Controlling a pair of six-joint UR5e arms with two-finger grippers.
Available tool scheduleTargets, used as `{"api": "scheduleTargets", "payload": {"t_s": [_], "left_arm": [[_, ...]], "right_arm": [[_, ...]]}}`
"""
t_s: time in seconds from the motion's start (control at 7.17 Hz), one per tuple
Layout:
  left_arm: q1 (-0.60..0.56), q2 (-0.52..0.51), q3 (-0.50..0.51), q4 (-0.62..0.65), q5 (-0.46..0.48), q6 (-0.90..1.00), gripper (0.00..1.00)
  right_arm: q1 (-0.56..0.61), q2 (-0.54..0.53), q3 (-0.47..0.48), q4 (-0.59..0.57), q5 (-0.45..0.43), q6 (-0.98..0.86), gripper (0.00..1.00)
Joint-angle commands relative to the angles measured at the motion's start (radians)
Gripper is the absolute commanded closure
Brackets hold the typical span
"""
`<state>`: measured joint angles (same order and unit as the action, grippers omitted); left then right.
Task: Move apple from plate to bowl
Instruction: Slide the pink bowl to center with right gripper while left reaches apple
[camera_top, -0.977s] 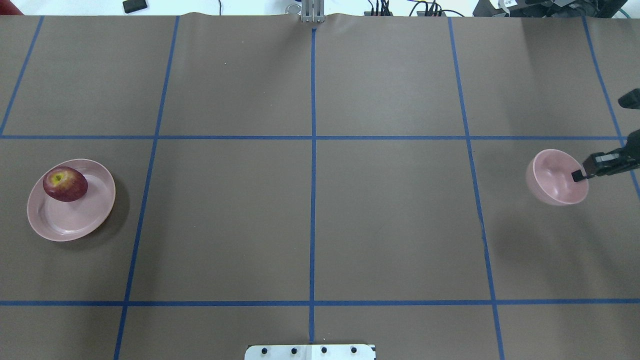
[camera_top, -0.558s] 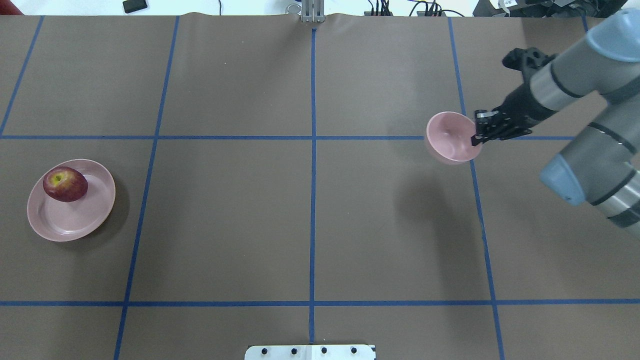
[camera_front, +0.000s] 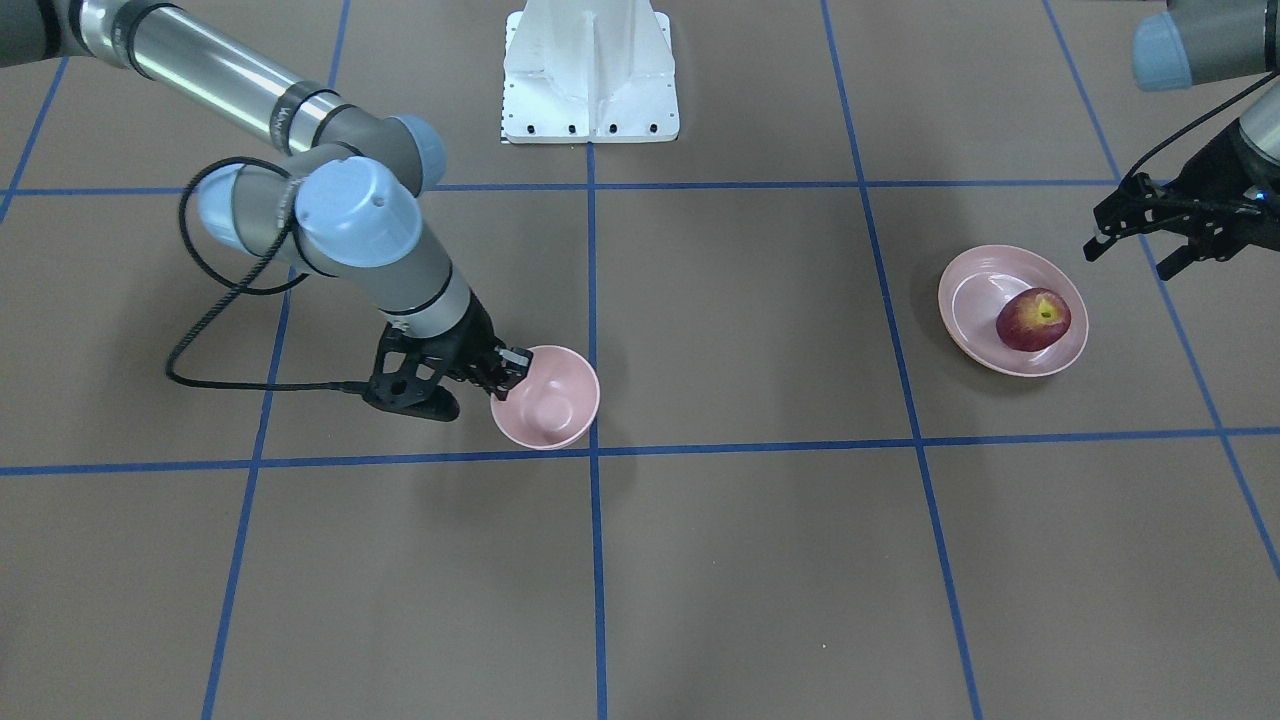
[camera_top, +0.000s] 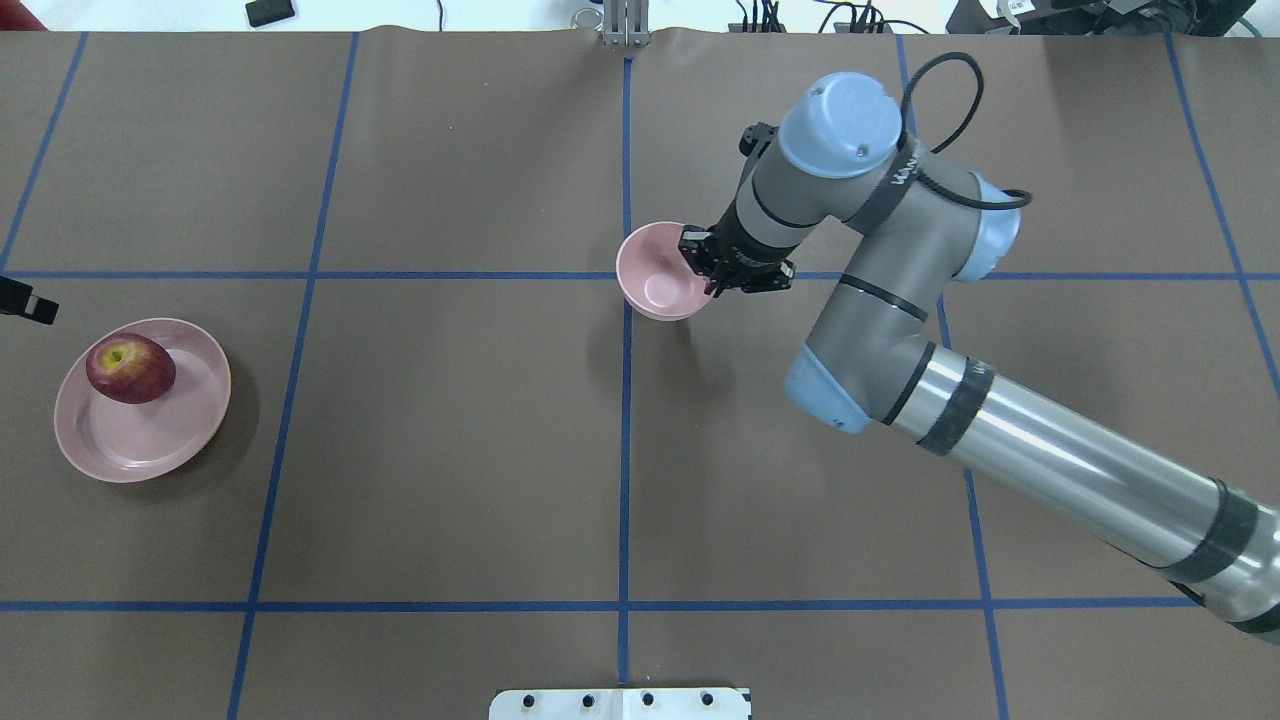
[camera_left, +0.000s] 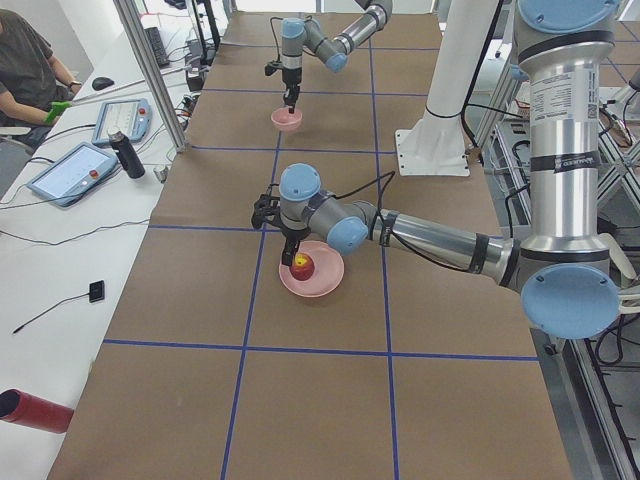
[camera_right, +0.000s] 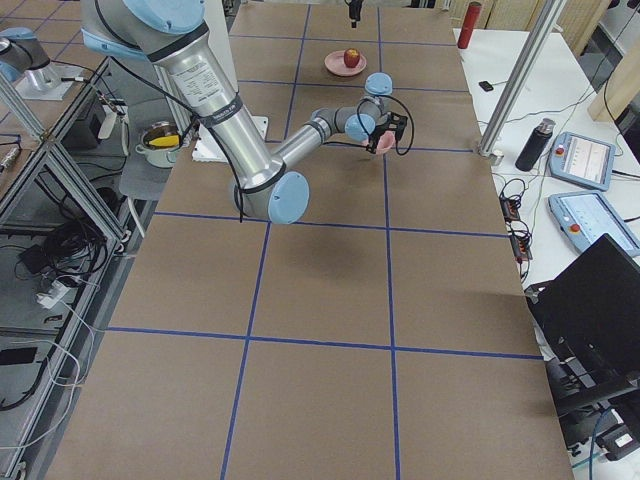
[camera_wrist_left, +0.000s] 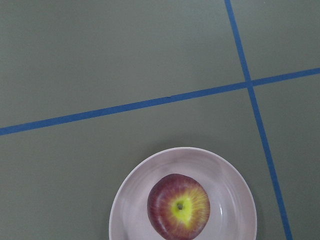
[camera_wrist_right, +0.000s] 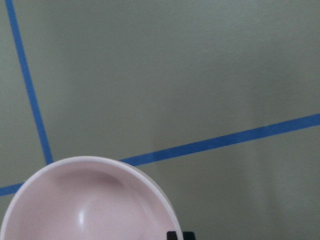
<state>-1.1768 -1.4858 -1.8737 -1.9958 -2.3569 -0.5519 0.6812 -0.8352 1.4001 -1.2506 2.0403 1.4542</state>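
Brown paper (camera_top: 450, 420), gridded with blue tape (camera_top: 625, 450), as I see it from the overhead view. The pink plate (camera_top: 150, 445) lies at the paper's 9 o'clock. The apple (camera_top: 130, 368) sits on it, off-centre toward the plate's 11 o'clock, with its yellow-green stem dimple facing up. The bowl (camera_top: 655, 285) is near the middle of the paper, against the central tape crossing at its 9 o'clock, and well apart from the plate. My right gripper (camera_top: 712, 272) pinches the bowl's rim at its 3 o'clock, one finger inside the wall and one outside. I cannot tell whether the bowl rests on the paper or hangs just above it. My left gripper (camera_front: 1130, 255) hovers near the plate, at its 10 o'clock, with its fingers spread and touching nothing. Its wrist view looks straight down on the apple and plate.
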Motion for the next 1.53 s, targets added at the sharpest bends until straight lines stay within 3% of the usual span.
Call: {"api": "scheduleTargets", "payload": {"t_s": [0.0,0.42,0.7,0.98,1.26,1.4], "left_arm": [[0.028,-0.004,0.002,0.000,0.004,-0.074,0.02],[0.043,-0.004,0.005,0.000,0.005,-0.092,0.02],[0.124,-0.001,0.013,-0.001,0.109,-0.094,0.02],[0.181,-0.004,0.048,-0.009,0.136,-0.112,0.02],[0.189,-0.007,0.102,-0.052,0.137,-0.112,0.02],[0.190,-0.016,0.134,-0.081,0.137,-0.112,0.02]], "right_arm": [[-0.032,0.071,-0.075,0.005,-0.044,0.041,1.00],[-0.032,0.064,-0.075,0.002,-0.051,0.029,1.00],[-0.032,0.062,-0.075,0.000,-0.051,0.029,1.00],[-0.032,0.062,-0.075,0.000,-0.051,0.029,1.00],[-0.032,0.067,-0.073,0.000,-0.051,0.034,0.59],[-0.032,0.067,-0.073,0.000,-0.051,0.034,0.24]]}}
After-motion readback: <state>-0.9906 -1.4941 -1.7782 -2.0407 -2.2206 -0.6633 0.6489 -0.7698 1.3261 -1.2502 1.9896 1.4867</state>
